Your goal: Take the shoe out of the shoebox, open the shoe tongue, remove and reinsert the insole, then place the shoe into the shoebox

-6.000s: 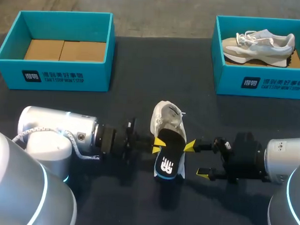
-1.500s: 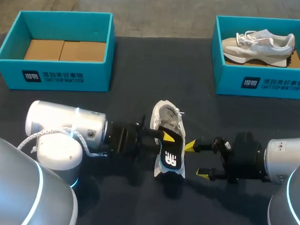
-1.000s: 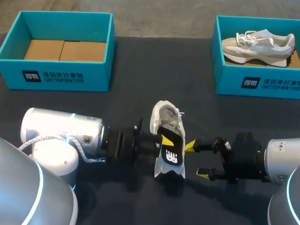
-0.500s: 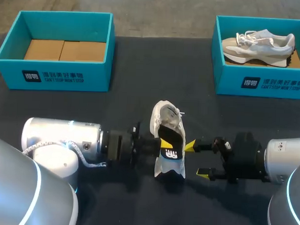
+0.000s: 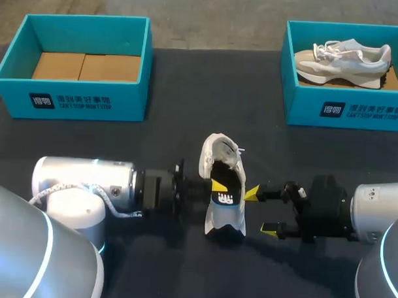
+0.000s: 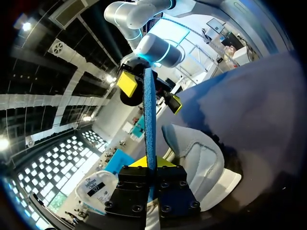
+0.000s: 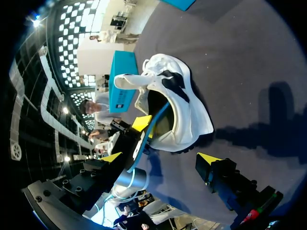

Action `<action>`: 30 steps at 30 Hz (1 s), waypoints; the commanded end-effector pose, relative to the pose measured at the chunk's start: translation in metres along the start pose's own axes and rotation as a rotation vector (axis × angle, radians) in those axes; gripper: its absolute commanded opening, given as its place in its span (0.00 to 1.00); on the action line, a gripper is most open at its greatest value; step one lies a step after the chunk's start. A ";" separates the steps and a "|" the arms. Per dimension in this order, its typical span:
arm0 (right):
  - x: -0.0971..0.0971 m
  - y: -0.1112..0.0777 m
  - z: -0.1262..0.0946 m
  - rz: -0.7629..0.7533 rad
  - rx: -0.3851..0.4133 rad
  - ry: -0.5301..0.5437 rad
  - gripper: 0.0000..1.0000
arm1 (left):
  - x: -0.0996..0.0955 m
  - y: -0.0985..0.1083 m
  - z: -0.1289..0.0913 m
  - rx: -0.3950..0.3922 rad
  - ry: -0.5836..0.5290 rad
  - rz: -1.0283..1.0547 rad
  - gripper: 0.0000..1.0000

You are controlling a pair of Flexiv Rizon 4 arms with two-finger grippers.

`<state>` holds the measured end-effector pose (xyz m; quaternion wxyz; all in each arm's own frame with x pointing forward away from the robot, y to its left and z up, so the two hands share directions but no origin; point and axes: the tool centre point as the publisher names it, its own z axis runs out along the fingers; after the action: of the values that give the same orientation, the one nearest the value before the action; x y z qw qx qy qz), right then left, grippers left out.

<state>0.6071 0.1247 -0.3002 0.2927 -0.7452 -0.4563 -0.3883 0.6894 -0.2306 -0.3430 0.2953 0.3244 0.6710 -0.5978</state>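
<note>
Deeper than a second ago, the insole point(image 5: 227, 198) is sliding into the sneaker point(image 5: 222, 161) at mid-table. The left gripper point(image 5: 217, 185) is pinching its edge. The right gripper point(image 5: 261, 211) is gaping empty beside the heel. The insole is probably thin and floppy, so it is best gripped near the rim.

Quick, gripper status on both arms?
Left gripper: shut on the insole, over the white shoe.
Right gripper: open, holding nothing, beside the shoe.
</note>
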 end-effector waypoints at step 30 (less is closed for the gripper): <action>0.002 -0.001 0.001 0.001 -0.002 -0.009 1.00 | -0.007 -0.019 0.000 0.042 0.014 0.026 0.28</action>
<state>0.6071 0.1247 -0.3002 0.2927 -0.7452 -0.4563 -0.3883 0.6827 -0.2364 -0.3284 0.2888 0.3447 0.6563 -0.6059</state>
